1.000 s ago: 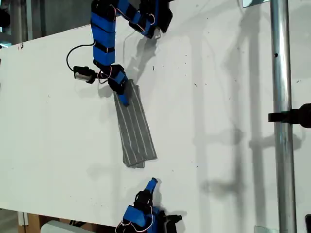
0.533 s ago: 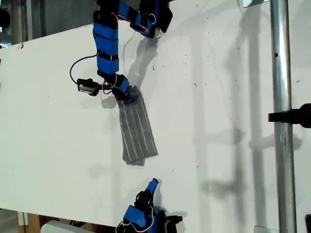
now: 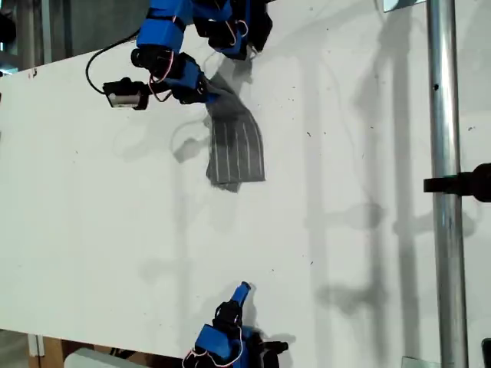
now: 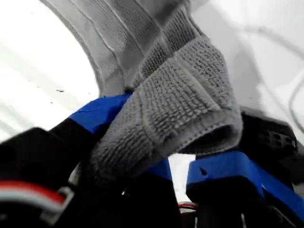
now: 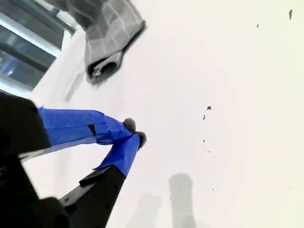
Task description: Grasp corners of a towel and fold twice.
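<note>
Exterior view: towel (image 3: pixel 236 146) hangs from my first gripper (image 3: pixel 205 90), long axis running away from it toward the other arm. First wrist view: jaws clamped on a bunched towel end (image 4: pixel 180 109). Second wrist view: my second gripper (image 5: pixel 130 135) closed, empty, well apart from the towel (image 5: pixel 107 40); first arm nearer.

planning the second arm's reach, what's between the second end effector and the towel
Only bare white table, as the exterior view shows. My second end effector sits shut near that view's bottom edge; the towel hangs from my first end effector.
</note>
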Motion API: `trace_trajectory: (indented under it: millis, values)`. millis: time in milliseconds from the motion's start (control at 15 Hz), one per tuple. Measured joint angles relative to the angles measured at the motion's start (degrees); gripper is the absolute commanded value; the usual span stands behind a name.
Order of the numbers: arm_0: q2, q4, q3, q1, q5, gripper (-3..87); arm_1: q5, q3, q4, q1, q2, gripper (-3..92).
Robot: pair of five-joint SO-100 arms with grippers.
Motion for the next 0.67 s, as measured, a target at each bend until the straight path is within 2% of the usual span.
trace_trajectory:
  millis: [67, 267, 333, 400, 467, 533, 667]
  values:
    - [0.0, -0.09, 0.09, 0.0, 0.0, -2.7, -1.23, -4.75, -2.55, -0.97, -4.57, -0.2]
    - [0.0, -0.18, 0.62, 0.0, 0.0, -2.7, -4.31, -9.67, -21.8, -1.41, -25.22, -0.2]
    - [0.0, -0.18, 0.62, 0.0, 0.0, -2.7, -4.39, -9.76, -26.46, -1.41, -29.79, 2.8]
    - [0.0, -0.18, 0.88, 0.0, -0.09, -2.7, -4.39, -9.76, -29.97, -1.41, -32.34, 23.2]
    - [0.0, -0.18, 1.14, 0.0, -0.18, -2.7, -4.92, -9.76, -34.01, -1.41, -33.49, 32.1]
    - [0.0, -0.53, 1.14, 0.0, -0.18, -2.7, -5.45, -9.76, -38.41, -1.58, -33.75, 54.1]
    - [0.0, -0.7, 1.14, 0.0, -0.18, -2.7, -7.47, -9.76, -46.76, -1.76, -33.4, 54.1]
